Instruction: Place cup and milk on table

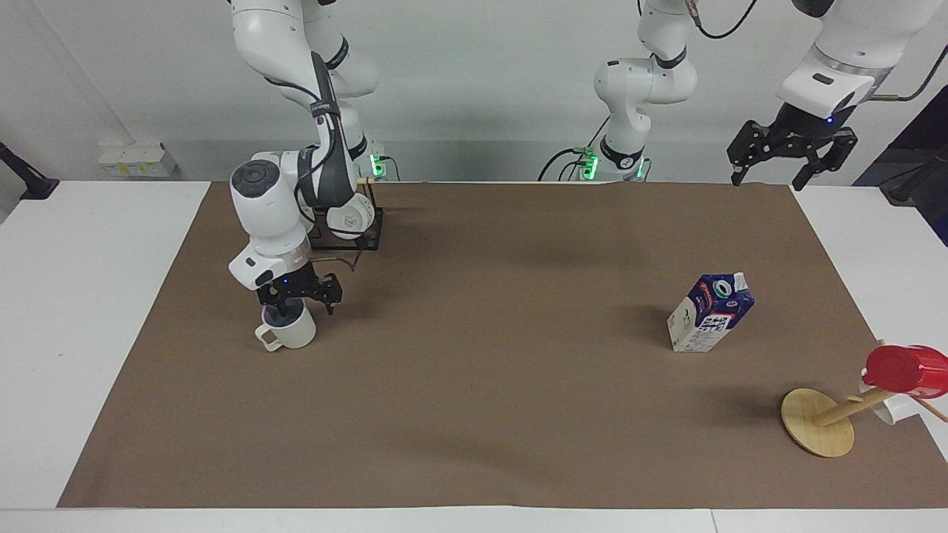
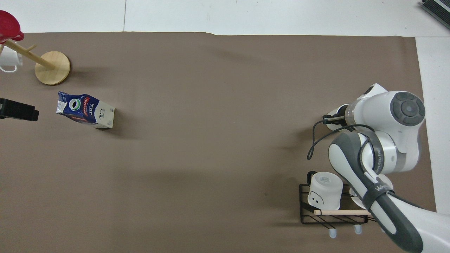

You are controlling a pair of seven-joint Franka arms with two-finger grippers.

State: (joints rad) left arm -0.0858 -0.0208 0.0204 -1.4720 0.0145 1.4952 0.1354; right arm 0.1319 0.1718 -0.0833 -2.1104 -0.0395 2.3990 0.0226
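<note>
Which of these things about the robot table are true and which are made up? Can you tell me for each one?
1. The cup stands upright on the brown paper of the table. True.
2. The milk lies flat on its side. False: it stands on its base, its top leaning a little.
3. The right gripper is down at the cup's rim. True, with one finger inside the cup.
4. The left gripper holds the milk. False: it hangs open and empty in the air at the left arm's end of the table, and that arm waits.
5. The red cup stands on the paper next to the milk. False: it hangs on the wooden cup stand.
</note>
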